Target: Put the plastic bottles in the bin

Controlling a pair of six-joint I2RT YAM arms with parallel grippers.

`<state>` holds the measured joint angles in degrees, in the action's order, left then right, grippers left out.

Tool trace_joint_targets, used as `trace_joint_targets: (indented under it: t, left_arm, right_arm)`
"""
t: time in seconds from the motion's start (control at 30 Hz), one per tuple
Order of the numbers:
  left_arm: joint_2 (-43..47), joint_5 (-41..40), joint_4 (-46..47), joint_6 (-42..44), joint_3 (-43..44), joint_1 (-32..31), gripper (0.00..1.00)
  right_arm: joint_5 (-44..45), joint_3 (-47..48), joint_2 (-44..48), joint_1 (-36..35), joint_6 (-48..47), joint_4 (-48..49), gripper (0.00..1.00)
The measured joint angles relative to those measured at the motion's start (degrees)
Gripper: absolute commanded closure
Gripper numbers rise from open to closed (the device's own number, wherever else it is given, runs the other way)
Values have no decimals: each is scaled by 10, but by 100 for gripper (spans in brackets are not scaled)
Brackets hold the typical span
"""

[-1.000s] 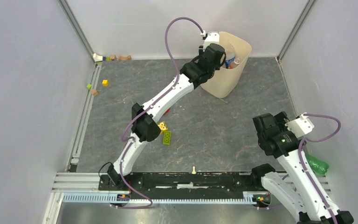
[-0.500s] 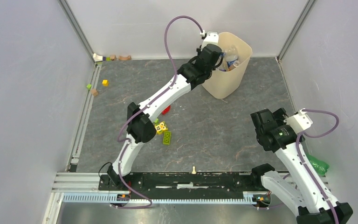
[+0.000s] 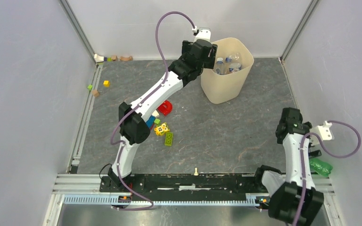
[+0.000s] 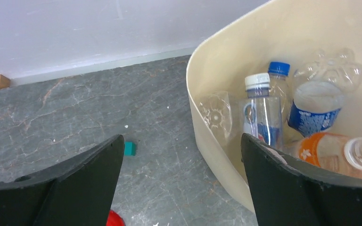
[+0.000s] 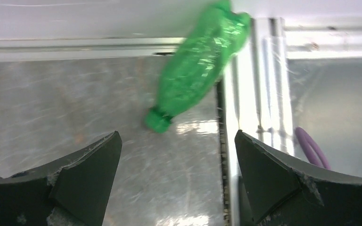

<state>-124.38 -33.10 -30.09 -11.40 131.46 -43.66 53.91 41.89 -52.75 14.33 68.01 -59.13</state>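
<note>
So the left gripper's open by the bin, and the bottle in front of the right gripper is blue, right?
No: the bottle is green, not blue, as the right wrist view shows. The left gripper is open by the bin.

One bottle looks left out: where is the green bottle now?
The green bottle lies at the near right corner, by the right wall beside the right arm, just ahead of the open right gripper in its wrist view.
</note>
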Motion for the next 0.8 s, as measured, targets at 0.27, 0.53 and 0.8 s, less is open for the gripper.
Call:
trace_joint_targets:
  t: [0.27,0.53,0.8]
  left_arm:
    - [73,38,-3,0,-59,-5,0]
    - [140,58,3,0,-96,-5,0]
    - [166,63,2,0,-153,-10,0]
  right_arm:
    - [-77,-150,1,229,-88,127,2]
    - [-129,-208,-14,294,-155,288,2]
    - [-167,-210,-88,336,-171,391,2]
